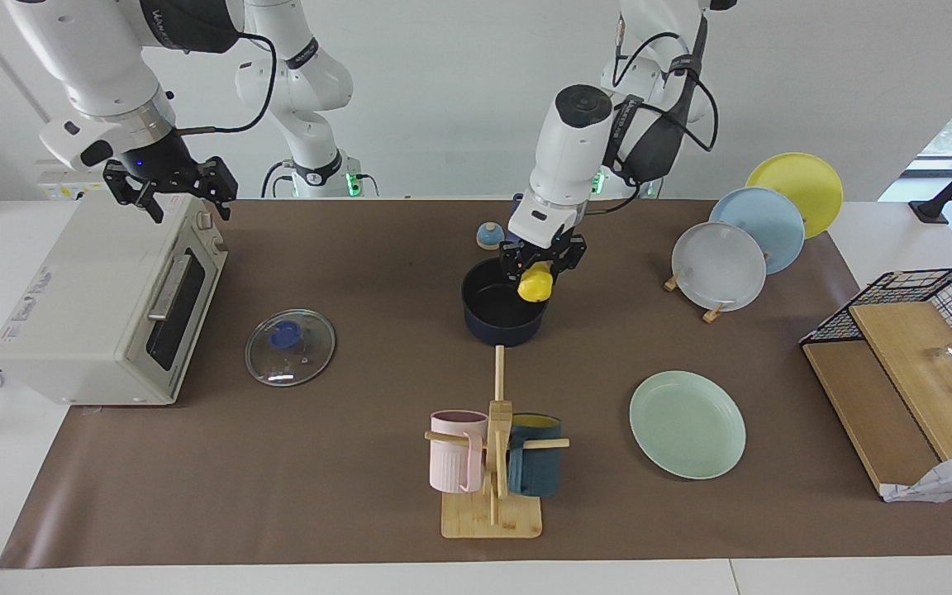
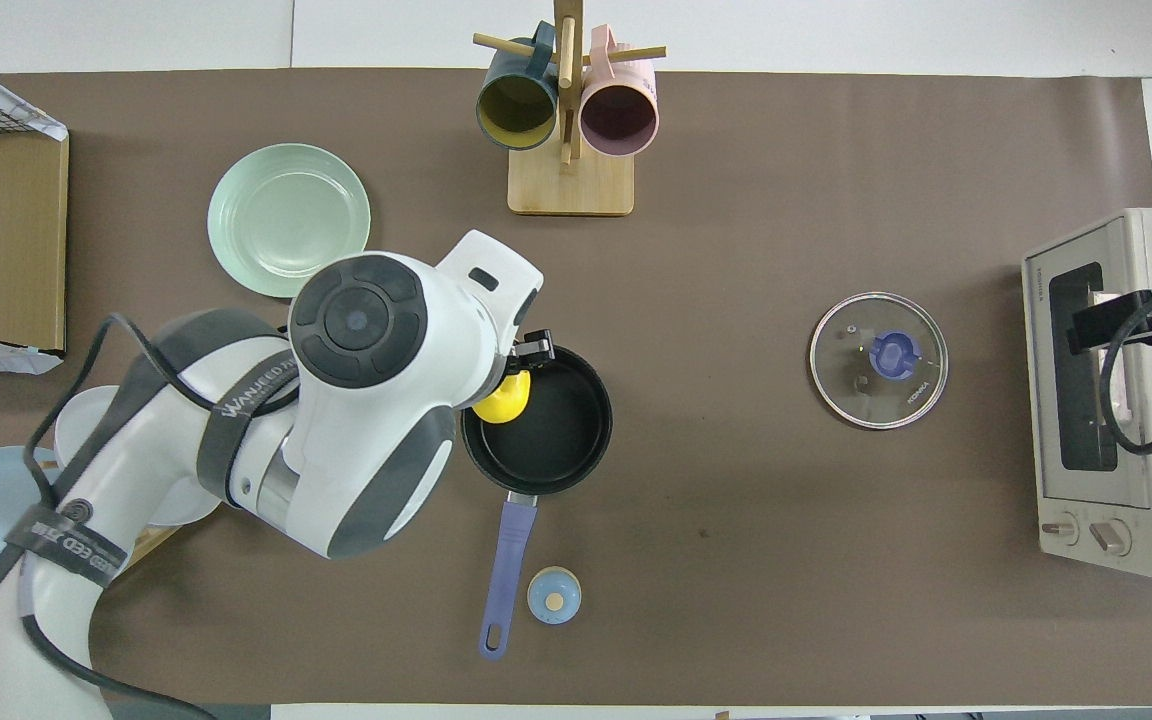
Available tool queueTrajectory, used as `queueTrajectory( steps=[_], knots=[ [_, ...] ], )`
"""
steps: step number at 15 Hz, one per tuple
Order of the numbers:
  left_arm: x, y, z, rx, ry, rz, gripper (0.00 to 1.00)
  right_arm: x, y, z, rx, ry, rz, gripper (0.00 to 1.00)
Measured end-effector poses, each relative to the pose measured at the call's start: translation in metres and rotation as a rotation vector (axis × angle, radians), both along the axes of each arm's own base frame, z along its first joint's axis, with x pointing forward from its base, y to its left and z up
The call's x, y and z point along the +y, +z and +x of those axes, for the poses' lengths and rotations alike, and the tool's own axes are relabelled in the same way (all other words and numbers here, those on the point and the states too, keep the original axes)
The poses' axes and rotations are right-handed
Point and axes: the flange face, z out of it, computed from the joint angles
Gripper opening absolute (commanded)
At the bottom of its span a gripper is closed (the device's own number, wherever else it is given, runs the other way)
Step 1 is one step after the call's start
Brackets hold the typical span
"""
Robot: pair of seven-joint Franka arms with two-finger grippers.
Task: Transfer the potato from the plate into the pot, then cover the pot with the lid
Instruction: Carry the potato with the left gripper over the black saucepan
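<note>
The yellow potato [image 1: 535, 285] [image 2: 502, 400] hangs just above the dark blue pot [image 1: 502, 322] [image 2: 561, 425], over the part of its rim toward the left arm's end of the table. My left gripper [image 1: 537, 273] is shut on the potato from above; in the overhead view the arm hides most of the hand. The mint-green plate [image 1: 687, 424] [image 2: 288, 220] lies bare, farther from the robots. The glass lid [image 1: 290, 347] [image 2: 878, 373] lies flat beside the toaster oven. My right gripper [image 1: 168, 194] waits open over the oven's top.
A toaster oven [image 1: 104, 306] stands at the right arm's end. A wooden mug rack [image 1: 492, 463] with two mugs stands farther out than the pot. A small bell [image 1: 488, 236] sits by the pot's handle [image 2: 506, 570]. Upright plates [image 1: 740, 240] and a wire basket [image 1: 922, 314] are at the left arm's end.
</note>
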Motion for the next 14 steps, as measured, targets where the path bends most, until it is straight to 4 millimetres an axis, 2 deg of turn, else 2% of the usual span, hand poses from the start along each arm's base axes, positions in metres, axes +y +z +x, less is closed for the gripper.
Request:
queueTrajectory(
  steps=[2, 4, 11, 14],
  knots=[
    [-0.009, -0.022, -0.015, 0.005, -0.003, 0.002, 0.0, 0.0, 0.0, 0.0, 0.0, 0.0, 0.0, 1.0],
    [-0.01, -0.037, -0.022, 0.003, -0.008, 0.002, 0.0, 0.0, 0.0, 0.0, 0.0, 0.0, 0.0, 1.0],
    [-0.02, -0.072, -0.037, 0.002, -0.012, 0.0, 0.0, 0.0, 0.0, 0.0, 0.0, 0.0, 0.0, 1.0],
    [-0.02, -0.078, -0.038, 0.002, -0.012, 0.001, 0.0, 0.0, 0.0, 0.0, 0.0, 0.0, 0.0, 1.0]
  ],
)
